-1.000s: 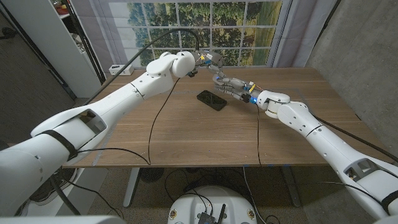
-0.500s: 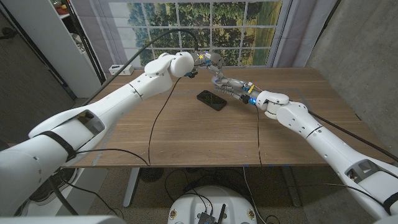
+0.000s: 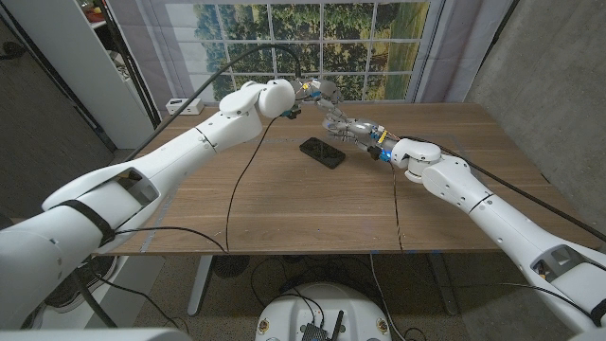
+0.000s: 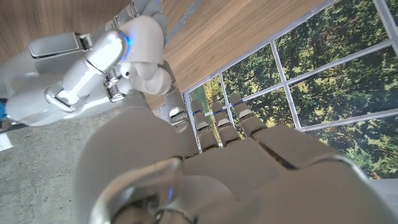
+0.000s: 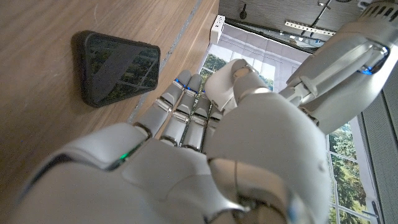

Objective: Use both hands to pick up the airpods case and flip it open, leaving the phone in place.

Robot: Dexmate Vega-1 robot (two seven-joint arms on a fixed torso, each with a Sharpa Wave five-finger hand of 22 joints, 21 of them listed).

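- We see the table [image 3: 284, 204], a broad wooden top, under both arms; nothing on it has shifted over the last second.
- We see the left hand [image 3: 301, 97] raised above the far side of the table, meeting the right hand [image 3: 333, 117] fingertip to fingertip; over the last second the right hand's fingers have lifted a little and drawn closer in against the left; the left hand has scarcely moved.
- We judge from this that the two-handed work on the case is under way, probably the hold being adjusted before the lid is flipped; we cannot confirm that.
- We see the phone [image 3: 323, 152], dark and flat, lying on the wood just below and nearer the robot than the joined fingers, well apart from them; it has stayed where it was, as the task asks.
- We cannot make out the airpods case itself; if held, it is hidden between the meeting fingertips.
- From the wrist views both hands' fingers look extended side by side, gently curved; whether they grip anything we cannot tell.
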